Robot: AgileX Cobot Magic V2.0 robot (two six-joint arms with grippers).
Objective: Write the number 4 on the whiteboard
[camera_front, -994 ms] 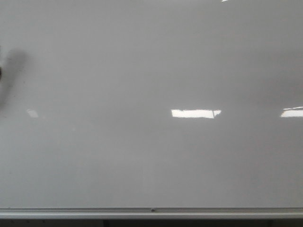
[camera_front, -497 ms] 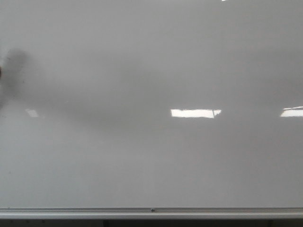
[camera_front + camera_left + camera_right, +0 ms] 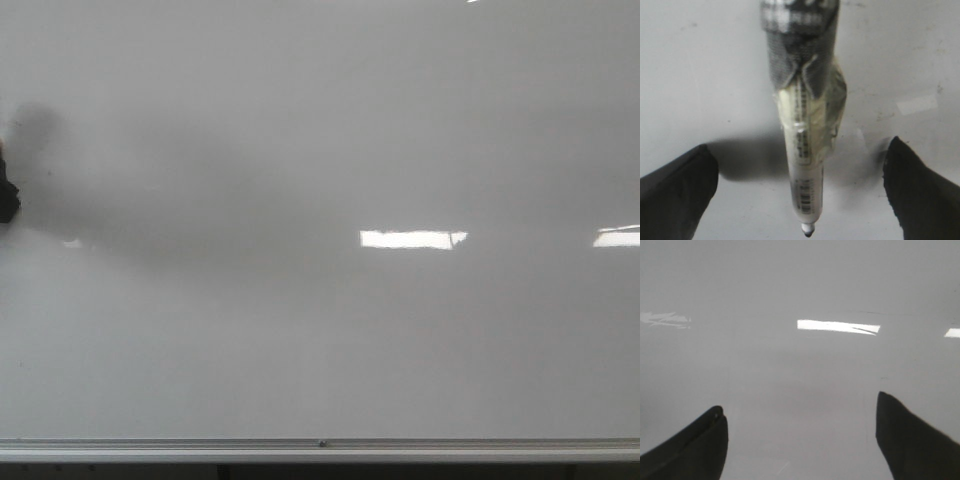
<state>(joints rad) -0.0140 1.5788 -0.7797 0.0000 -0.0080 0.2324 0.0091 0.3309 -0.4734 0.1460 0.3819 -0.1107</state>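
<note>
The whiteboard (image 3: 320,120) fills the front view, glossy pale grey, with no black marker lines on it; no number 4 shows in any view. A dark part of my left gripper (image 3: 6,195) pokes in at the board's left edge and casts a broad shadow to the right. In the left wrist view my left gripper (image 3: 801,147) has its fingers (image 3: 680,185) wide apart. A white marker (image 3: 805,165), taped on, runs between them without touching them, its dark tip (image 3: 807,231) pointing at the board. My right gripper (image 3: 800,405) is open and empty in front of the bare board.
A silver metal rail (image 3: 320,446) runs along the board's bottom edge. Bright rectangular light reflections (image 3: 412,239) lie on the board's right half, with another at the right edge (image 3: 617,237).
The dark part of my left gripper has come into view at the left edge. Its shadow has spread rightward across the middle of the board.
</note>
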